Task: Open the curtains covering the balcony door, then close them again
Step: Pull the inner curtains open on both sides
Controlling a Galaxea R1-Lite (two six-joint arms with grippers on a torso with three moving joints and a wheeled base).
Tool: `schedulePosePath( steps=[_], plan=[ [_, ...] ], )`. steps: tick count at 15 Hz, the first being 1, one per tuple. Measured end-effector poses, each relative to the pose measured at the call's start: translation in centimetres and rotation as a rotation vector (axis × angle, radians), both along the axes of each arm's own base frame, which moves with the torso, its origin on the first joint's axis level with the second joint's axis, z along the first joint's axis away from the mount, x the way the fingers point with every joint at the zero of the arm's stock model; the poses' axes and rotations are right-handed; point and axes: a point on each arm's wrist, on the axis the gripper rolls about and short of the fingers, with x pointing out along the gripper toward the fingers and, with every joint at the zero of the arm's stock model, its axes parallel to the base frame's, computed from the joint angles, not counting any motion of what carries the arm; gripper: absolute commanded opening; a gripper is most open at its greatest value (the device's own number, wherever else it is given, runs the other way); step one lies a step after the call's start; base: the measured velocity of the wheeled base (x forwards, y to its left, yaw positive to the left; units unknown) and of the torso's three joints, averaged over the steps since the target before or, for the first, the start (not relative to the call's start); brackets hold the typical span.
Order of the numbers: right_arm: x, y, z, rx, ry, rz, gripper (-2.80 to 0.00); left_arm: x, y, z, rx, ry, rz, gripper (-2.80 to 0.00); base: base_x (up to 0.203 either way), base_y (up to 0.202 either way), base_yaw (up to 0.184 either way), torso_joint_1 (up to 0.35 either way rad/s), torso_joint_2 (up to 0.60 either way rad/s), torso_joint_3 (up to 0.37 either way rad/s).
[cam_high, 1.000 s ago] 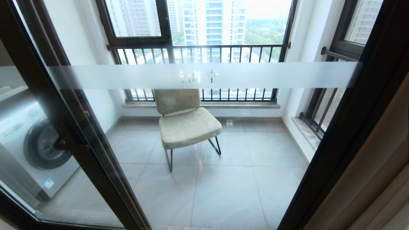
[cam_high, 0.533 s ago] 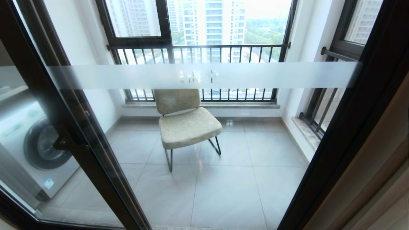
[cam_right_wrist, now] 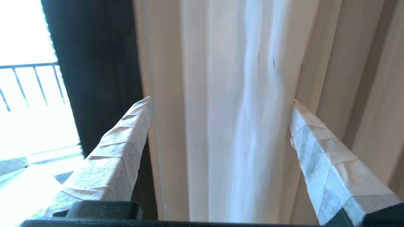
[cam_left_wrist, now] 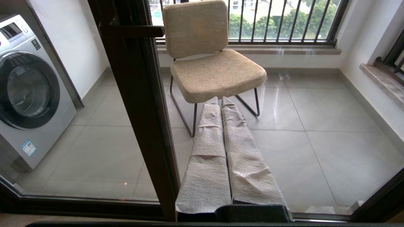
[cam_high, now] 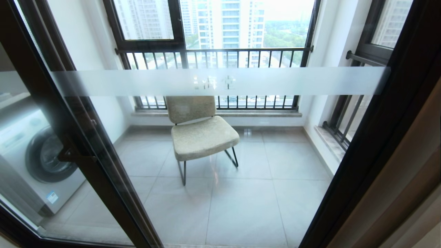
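Nearest to you, your left gripper [cam_left_wrist: 221, 104] is parked low in front of the glass, its two wrapped fingers pressed flat together and holding nothing. Your right gripper [cam_right_wrist: 221, 105] sits off to the right, out of the head view; its wrapped fingers [cam_right_wrist: 126, 132] are spread wide with nothing between them, pointing at the gathered folds of the curtains [cam_right_wrist: 240, 110]. There you see a pale sheer fold in the middle with beige drapes on either side, hanging just right of the door's dark frame. From the head camera, only a beige strip of curtain shows at the far right edge. The balcony door [cam_high: 365, 144] stands uncovered straight ahead, its frosted band [cam_high: 137, 82] running across the pane and a black handle [cam_high: 74, 155] on the left. Beyond the glass you have a washing machine [cam_high: 31, 155] on the left, a beige chair [cam_high: 201, 132] in the middle, and railed windows [cam_high: 213, 55] farthest away.
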Motion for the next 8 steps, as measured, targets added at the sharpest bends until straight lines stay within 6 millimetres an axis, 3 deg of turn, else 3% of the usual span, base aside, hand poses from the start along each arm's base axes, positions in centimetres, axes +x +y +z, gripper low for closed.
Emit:
schedulePosePath(
  steps=[4, 8],
  plan=[
    [-3.0, 4.7, -3.2, -0.075, -0.038, 0.052, 0.00, 0.0, 0.0, 0.0, 0.000, 0.000, 0.000, -2.80, 0.000, 0.000, 0.000, 0.000, 0.00, 0.000],
    [-4.6, 6.8, -5.2, -0.134, -0.058, 0.119, 0.00, 0.0, 0.0, 0.0, 0.000, -0.001, 0.000, -2.80, 0.000, 0.000, 0.000, 0.000, 0.00, 0.000]
  ],
)
